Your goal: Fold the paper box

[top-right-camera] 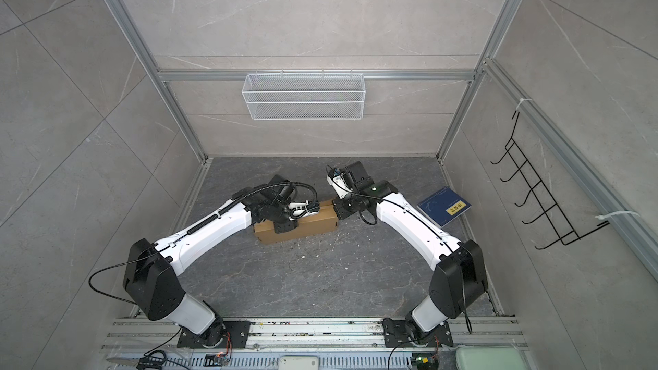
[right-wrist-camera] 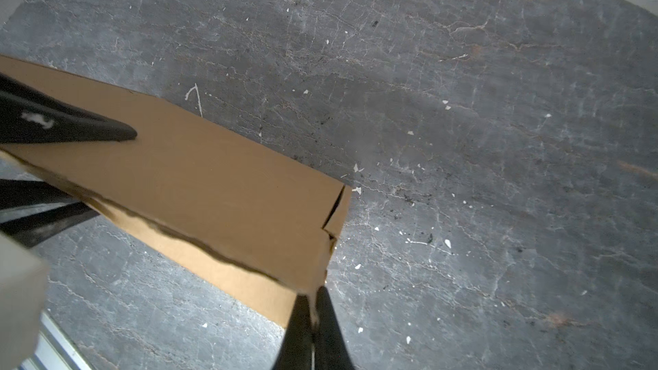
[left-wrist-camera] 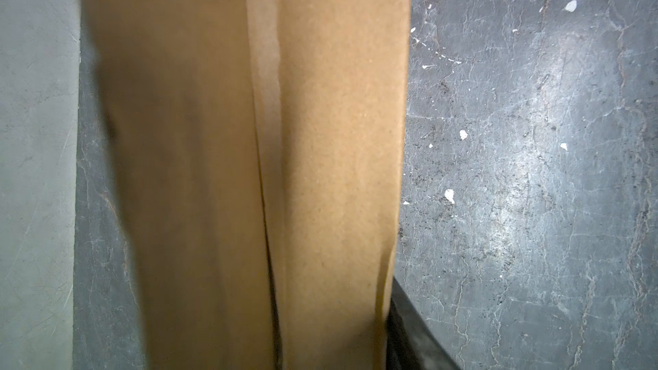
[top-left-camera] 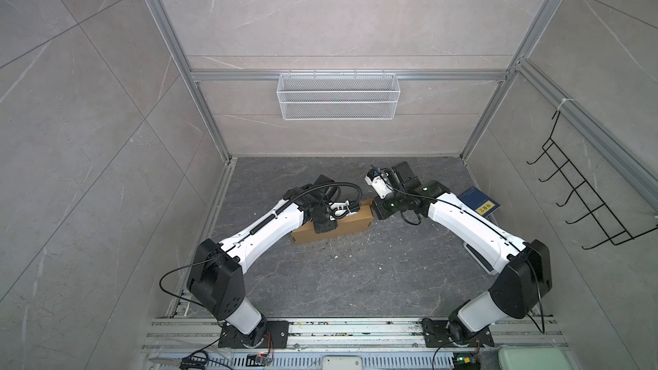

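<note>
The paper box [top-left-camera: 350, 224] lies near the middle of the counter [top-left-camera: 356, 279], folded into a long brown shape. The left end effector [right-wrist-camera: 115, 170] clasps it with jaws about half spread, a finger on each side. The right end effector [right-wrist-camera: 312, 297] is pinched tight on a corner edge.

Left end effector [right-wrist-camera: 114, 172] astride paper box [right-wrist-camera: 213, 179] edge, grip unclear; right end effector [right-wrist-camera: 313, 297] pinched shut on its corner.
</note>
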